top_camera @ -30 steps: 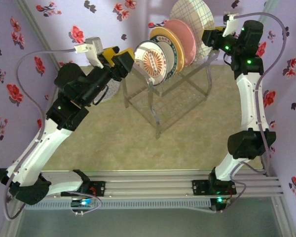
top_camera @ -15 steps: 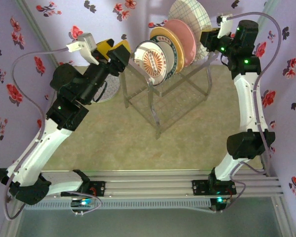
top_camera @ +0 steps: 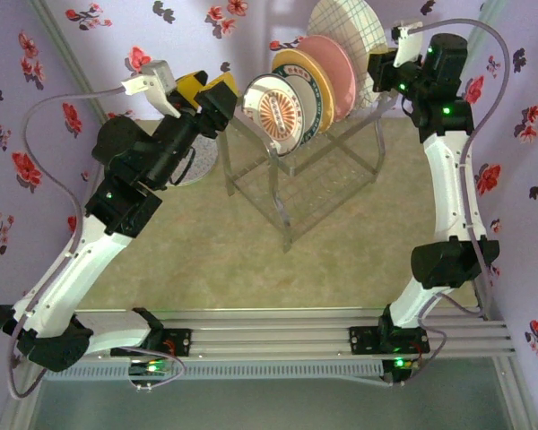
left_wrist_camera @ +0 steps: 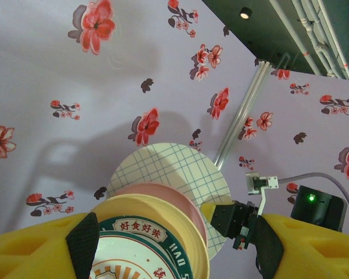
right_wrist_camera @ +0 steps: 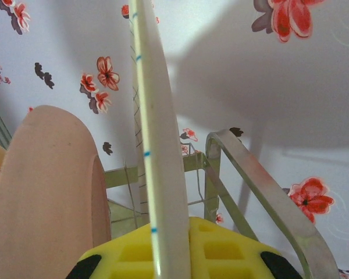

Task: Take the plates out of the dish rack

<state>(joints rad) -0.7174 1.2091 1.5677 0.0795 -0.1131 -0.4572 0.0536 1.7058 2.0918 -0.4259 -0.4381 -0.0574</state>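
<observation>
At the back of the counter point(top_camera: 251, 269), your rack point(top_camera: 282, 210) held five plates upright in a row running from front-left to back-right: the sunburst plate point(top_camera: 273, 112), the green-rimmed plate, the yellow plate point(top_camera: 296, 67), the pink plate point(top_camera: 336, 58) and the grid plate point(top_camera: 341, 22). Your right hand point(top_camera: 378, 72) sat at the far end of that row, clamped on the grid plate. From the right wrist, that plate's edge ran straight down between the yellow fingers point(right_wrist_camera: 227, 250), which pressed it from both sides. The pink plate stood just beside it on the left and a rack bar point(right_wrist_camera: 256, 186) curved past on the right. Your left hand point(top_camera: 213, 94) hung at the near end of the row, close beside the sunburst plate, fingers apart and gripping nothing; you could not tell whether a fingertip touched the rim. From the left wrist, its two fingers point(left_wrist_camera: 35, 250) stood wide, with the sunburst plate nearest between them and the other four rims rising behind. A speckled plate point(top_camera: 202, 166) lay flat on the counter left of the rack, partly hidden under your left arm.
</observation>
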